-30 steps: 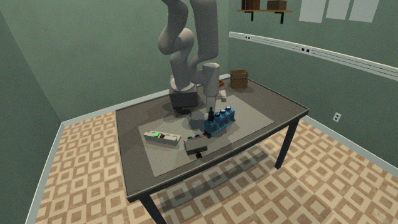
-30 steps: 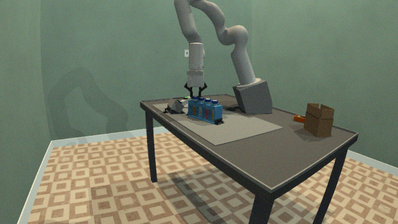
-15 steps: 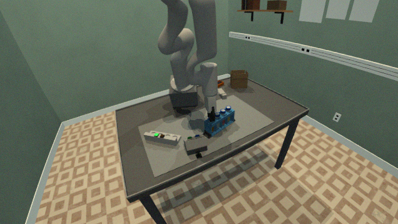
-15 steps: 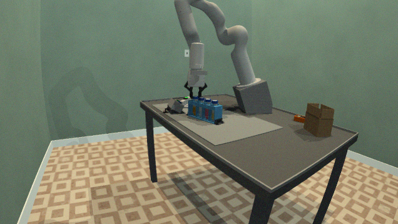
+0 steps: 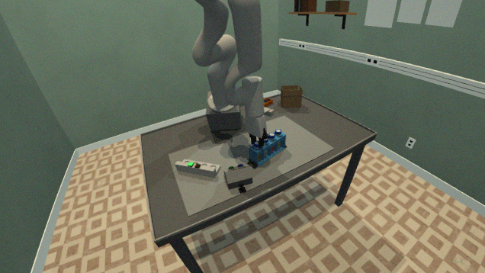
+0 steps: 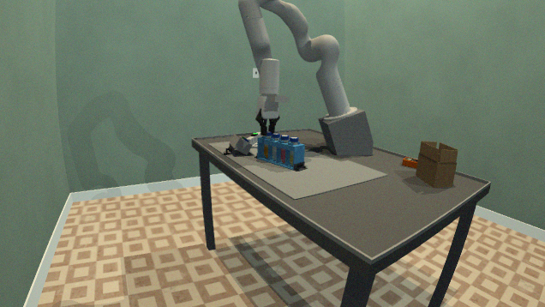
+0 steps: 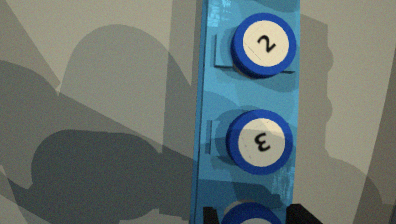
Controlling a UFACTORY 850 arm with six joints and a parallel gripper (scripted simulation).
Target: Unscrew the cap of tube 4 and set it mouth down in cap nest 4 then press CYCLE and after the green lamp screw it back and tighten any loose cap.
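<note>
Black gripper stands partly open at bottom of the wrist frame, its fingers on both sides of cap 4, seemingly not squeezing it; this cap sits on blue rack.

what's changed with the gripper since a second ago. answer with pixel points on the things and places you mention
The gripper [image 5: 258,142] [image 6: 268,132] [image 7: 252,215] has turned over cap 4 [image 5: 257,144] [image 6: 269,134] [image 7: 252,215]; its fingers now show apart from the top. Whether it grips the cap, I cannot tell. The rack [image 5: 266,154] [image 6: 280,155] [image 7: 250,92] stayed put, and the green lamp [image 5: 191,164] [image 6: 254,134] stayed lit.
</note>
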